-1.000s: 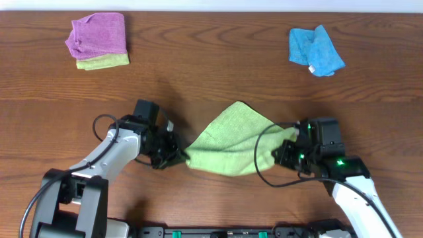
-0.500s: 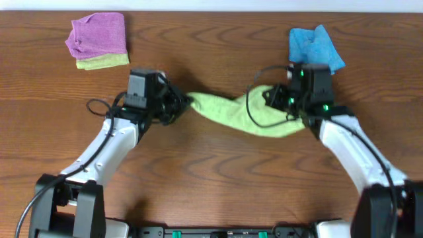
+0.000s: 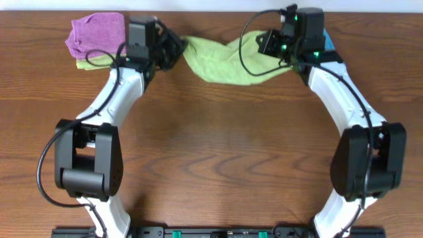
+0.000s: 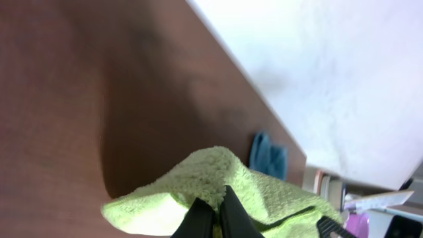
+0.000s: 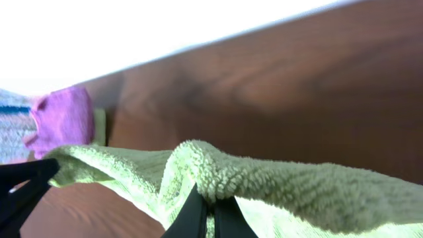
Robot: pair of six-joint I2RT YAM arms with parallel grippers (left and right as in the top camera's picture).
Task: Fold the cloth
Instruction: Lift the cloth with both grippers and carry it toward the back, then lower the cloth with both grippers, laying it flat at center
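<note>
green cloth (image 3: 225, 61) hangs stretched between the two grippers near the far edge of the wooden table (image 3: 218, 152), sagging in the middle; whether its low belly touches the wood is hard to say from overhead; left gripper (image 3: 178, 47) pinches the cloth's left end, its fingers closed tight on a fold in the left wrist view; right gripper (image 3: 266, 43) clamps the right end the same way; a purple cloth (image 3: 98, 33) lies on a yellow-green one (image 3: 89, 64) just beside the left gripper; a blue cloth (image 4: 268, 153) sits near the right gripper, mostly hidden overhead
</note>
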